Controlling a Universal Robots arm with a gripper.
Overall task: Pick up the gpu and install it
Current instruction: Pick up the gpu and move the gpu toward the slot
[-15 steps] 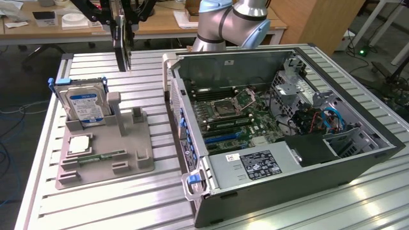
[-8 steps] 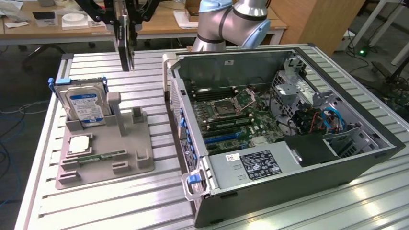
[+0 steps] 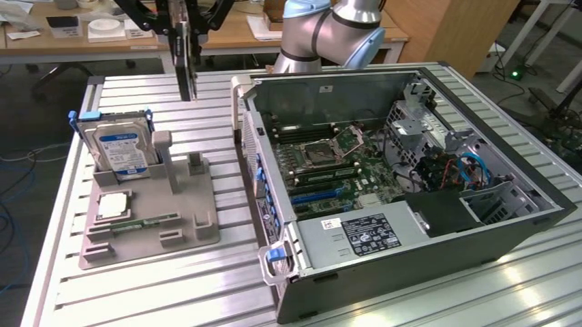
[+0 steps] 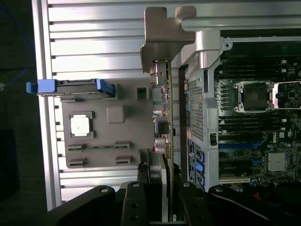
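Grips the gpu (image 3: 185,68) by its upper edge in the clamped claw (image 3: 187,30), hanging upright over the worktop (image 3: 136,293) between grey parts tray (image 3: 195,235) and open computer case (image 3: 409,269); probably light, stiff, fragile, best held on bare board edge, clear of components.

gripper (image 3: 185,30) cropped at exterior view's top, end of gpu (image 4: 167,117) hidden (inside the grip)

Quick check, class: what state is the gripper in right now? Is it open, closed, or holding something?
The gripper: closed on the gpu, holding it upright in the air.
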